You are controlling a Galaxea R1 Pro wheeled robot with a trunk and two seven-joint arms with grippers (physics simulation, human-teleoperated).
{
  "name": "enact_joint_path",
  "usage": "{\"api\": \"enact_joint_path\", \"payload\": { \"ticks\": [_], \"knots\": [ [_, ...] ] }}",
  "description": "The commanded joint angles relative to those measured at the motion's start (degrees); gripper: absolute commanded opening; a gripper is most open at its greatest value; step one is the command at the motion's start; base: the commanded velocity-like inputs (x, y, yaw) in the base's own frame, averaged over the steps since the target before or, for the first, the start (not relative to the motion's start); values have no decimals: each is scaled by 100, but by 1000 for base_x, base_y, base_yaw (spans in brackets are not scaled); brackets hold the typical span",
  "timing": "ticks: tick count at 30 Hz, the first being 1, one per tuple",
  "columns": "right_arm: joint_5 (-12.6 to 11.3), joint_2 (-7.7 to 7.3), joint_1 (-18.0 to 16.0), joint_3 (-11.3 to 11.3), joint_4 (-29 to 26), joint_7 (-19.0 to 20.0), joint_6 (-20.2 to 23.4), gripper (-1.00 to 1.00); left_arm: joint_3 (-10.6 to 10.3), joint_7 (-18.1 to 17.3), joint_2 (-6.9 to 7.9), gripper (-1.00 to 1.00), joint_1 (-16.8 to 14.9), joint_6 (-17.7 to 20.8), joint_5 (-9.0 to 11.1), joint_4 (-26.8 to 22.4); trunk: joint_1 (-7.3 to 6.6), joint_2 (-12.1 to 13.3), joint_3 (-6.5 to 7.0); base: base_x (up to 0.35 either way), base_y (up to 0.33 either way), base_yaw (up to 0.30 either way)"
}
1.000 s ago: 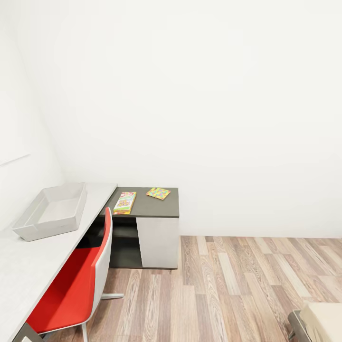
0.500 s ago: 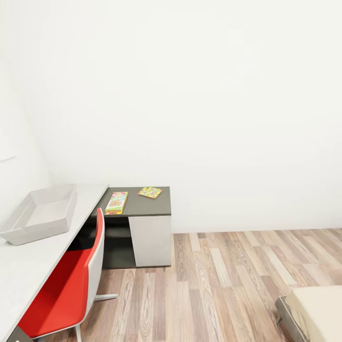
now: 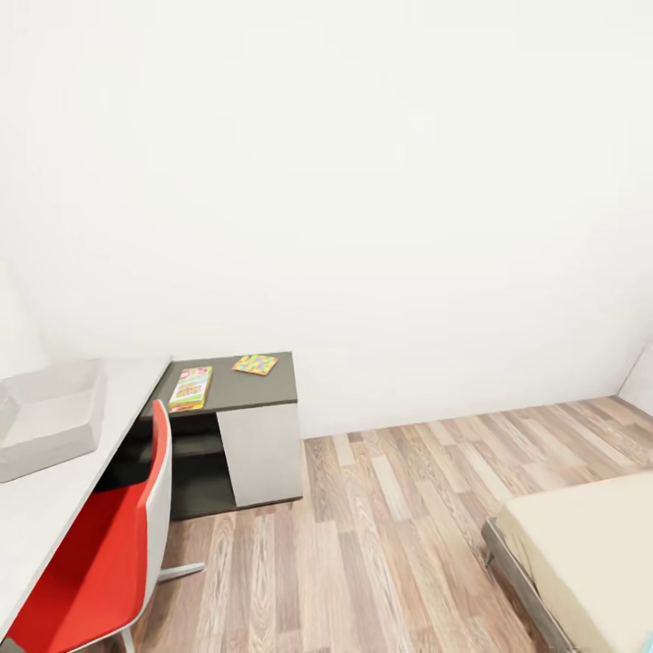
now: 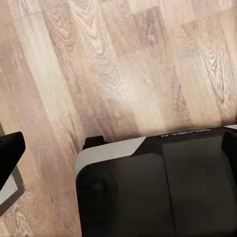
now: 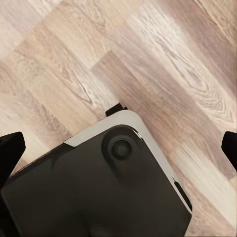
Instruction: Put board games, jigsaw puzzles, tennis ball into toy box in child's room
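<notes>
The light-grey toy box (image 3: 50, 413) rests on the table (image 3: 54, 494) at the left edge of the head view. On the table's lower dark-grey wing (image 3: 263, 388) lie a yellow-green-red board game (image 3: 190, 387) and, beyond it, a mosaic jigsaw puzzle (image 3: 255, 365). A corner of the beige bed (image 3: 589, 553) fills the lower right. The tennis ball is out of view. My left gripper (image 4: 118, 148) and right gripper (image 5: 118, 145) hang open over the plank floor and my dark base, their fingertips (image 5: 10, 148) at the picture edges, holding nothing.
A red chair (image 3: 100, 562) with a white back stands pushed against the table. A white cabinet front (image 3: 263, 453) closes the wing's right end. Wood-plank floor (image 3: 390, 535) stretches between the desk and the bed. A plain white wall runs behind.
The whole head view has swung to the right: desk, toy box and chair have slid left in the picture and more of the bed shows. The things themselves have not moved.
</notes>
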Motion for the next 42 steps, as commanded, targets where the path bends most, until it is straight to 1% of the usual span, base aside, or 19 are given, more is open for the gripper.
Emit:
{"api": "enact_joint_path", "payload": {
  "ticks": [1,8,17,29,42],
  "knots": [
    [-16,1,-7,-4,6,8,-19,100,-35,26,3,100,-2,18,-4,-10,2,-13,-13,-71,123,-285],
    [-16,1,-7,-4,6,8,-40,100,-42,26,3,100,-2,18,-9,-10,2,-13,-13,-13,98,-285],
    [-21,9,-6,-10,6,-7,-26,100,-42,26,3,100,-2,18,-13,-10,2,-13,-13,90,34,-274],
    [-24,10,-6,-14,6,0,-9,100,-42,26,3,100,-2,18,-13,-6,2,-13,-12,66,5,-79],
    [-48,7,-7,-29,6,-6,-8,100,-44,26,3,100,-2,18,-13,-6,2,-13,-2,1,0,-261]
  ]
}}
